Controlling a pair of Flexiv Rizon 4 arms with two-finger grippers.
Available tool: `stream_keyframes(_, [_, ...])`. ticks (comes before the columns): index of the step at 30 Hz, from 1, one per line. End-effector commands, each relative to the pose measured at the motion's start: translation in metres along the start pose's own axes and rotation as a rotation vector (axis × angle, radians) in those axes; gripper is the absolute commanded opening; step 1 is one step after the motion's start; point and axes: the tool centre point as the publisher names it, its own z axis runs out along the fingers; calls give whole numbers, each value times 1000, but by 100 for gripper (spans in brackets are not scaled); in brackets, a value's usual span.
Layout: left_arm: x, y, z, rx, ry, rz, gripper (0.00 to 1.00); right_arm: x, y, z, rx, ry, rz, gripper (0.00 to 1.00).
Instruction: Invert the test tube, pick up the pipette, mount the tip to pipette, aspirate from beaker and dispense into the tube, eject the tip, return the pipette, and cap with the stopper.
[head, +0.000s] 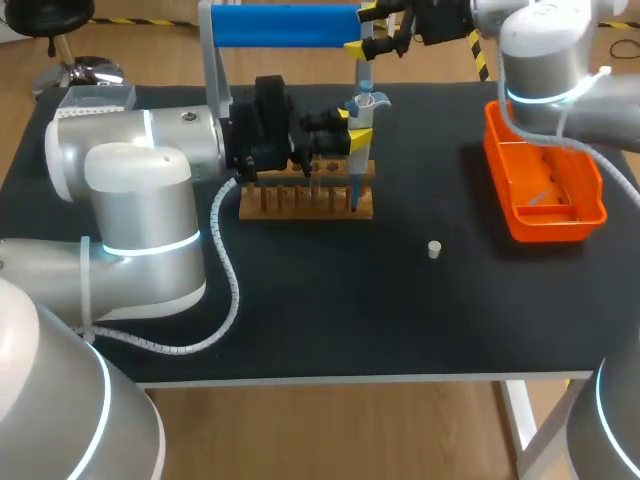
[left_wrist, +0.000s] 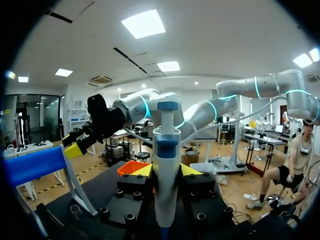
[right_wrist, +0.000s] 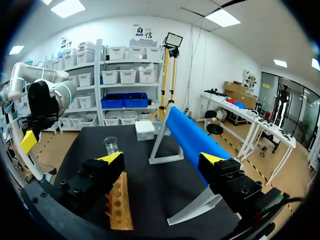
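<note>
My left gripper (head: 352, 128) is clamped on the white-and-blue plastic pipette (head: 365, 103), which stands upright. In the left wrist view the two yellow fingertips (left_wrist: 142, 171) press its barrel (left_wrist: 166, 150) from either side. The pipette stands over the slotted wooden test tube rack (head: 305, 203), at the end nearer the orange plastic tray (head: 545, 190). Its lower end reaches down to that end of the rack, though I cannot tell whether it touches anything there.

My right gripper (head: 362, 28) hangs at the far side of the black table (head: 400, 310) with its fingers spread wide, gripping nothing. It is beside the blue padded bar on a grey metal stand (head: 285, 25). From the right wrist view, that bar (right_wrist: 187, 135) runs ahead of the gripper (right_wrist: 161, 159), close to one finger and not pinched by both. The wooden rack (right_wrist: 120, 205) lies under the other finger.

A small clear glass beaker (right_wrist: 111, 145) stands on the table beyond the rack, well apart from both grippers. The small white round stopper (head: 434, 249) sits alone on the tabletop, between the rack and the orange tray.
</note>
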Motion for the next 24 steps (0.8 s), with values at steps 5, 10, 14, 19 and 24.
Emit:
stream_keyframes(5, [1,0,1,1,-6,1,0,-5,-2,14,31,13,-2,100])
stream_keyframes(10, [1,0,1,1,-6,1,0,-5,-5,20,41,18,3,100])
stream_keyframes(14, [1,0,1,1,-6,1,0,-5,-7,21,44,21,4,100])
stream_keyframes(19, [1,0,1,1,-6,1,0,-4,-7,20,47,25,-1,100])
stream_keyframes(24, [1,0,1,1,-6,1,0,-4,-7,20,47,25,-1,100])
